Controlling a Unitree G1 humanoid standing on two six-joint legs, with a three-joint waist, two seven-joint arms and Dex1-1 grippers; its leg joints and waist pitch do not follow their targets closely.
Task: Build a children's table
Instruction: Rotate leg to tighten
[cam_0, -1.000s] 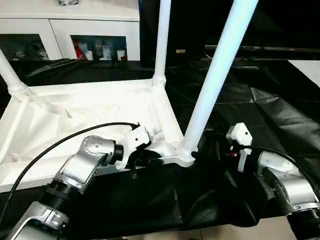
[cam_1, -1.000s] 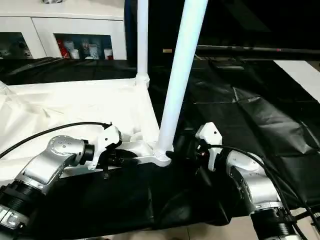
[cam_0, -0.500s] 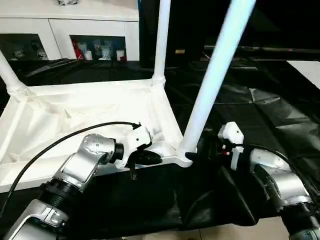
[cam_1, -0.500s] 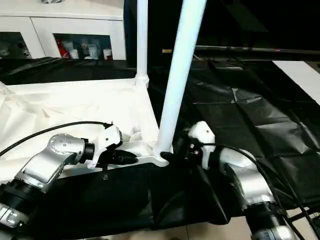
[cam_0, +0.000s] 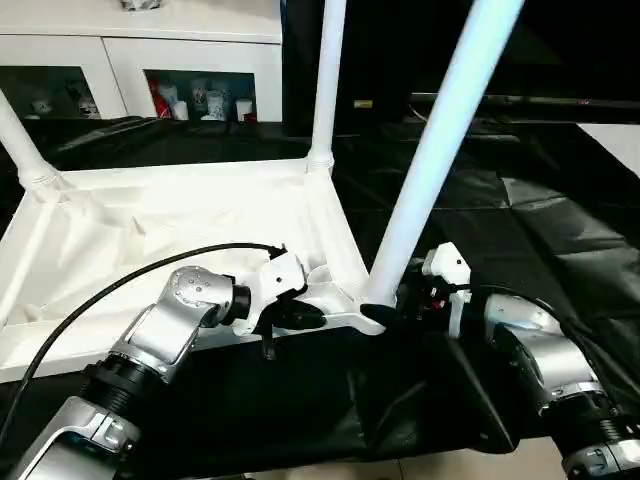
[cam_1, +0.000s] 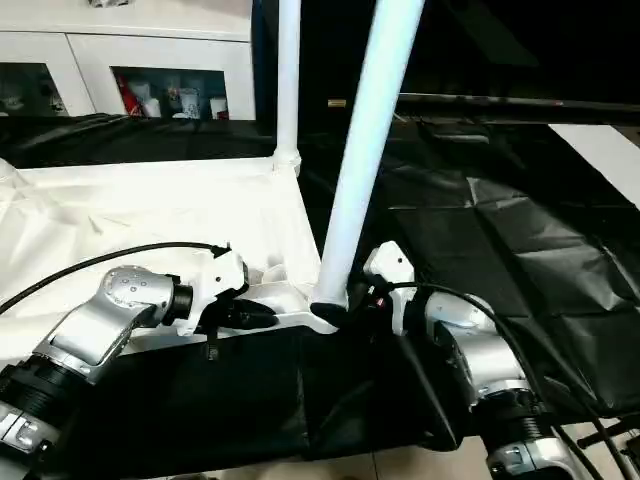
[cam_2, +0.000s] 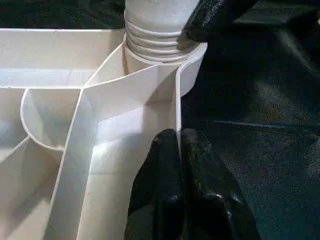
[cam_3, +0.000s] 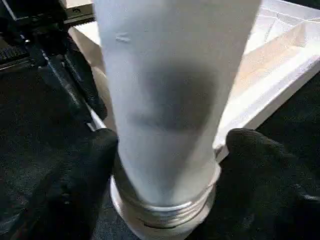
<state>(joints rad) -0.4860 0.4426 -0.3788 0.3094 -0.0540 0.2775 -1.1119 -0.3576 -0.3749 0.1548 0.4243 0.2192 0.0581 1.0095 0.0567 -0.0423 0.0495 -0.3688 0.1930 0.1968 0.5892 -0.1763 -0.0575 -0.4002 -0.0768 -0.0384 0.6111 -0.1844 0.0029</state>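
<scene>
Silver forearms (cam_0: 165, 330), white wrist housings (black cables attached), black fingers (cam_2: 170, 200).

We see the all-white children's table (cam_0: 180, 215) lying top-down, its ribbed underside a plain, unpatterned white just beside the left gripper (cam_0: 305, 318), whose two fingers are matte black. The tapered leg (cam_0: 430, 170) between the black fingers of the right gripper (cam_3: 165, 165) reads pale white with a faint bluish tinge, ringed by ridged white bands at its socket. Both forearms are brushed silver with white housings near the wrists, and a black cable (cam_0: 120, 285) loops over the left one. Beneath both grippers, a creased, glossy black drape covers the work table (cam_0: 560, 230). Beyond the left gripper stands a white cabinet (cam_0: 150, 50) with dark glass doors.
</scene>
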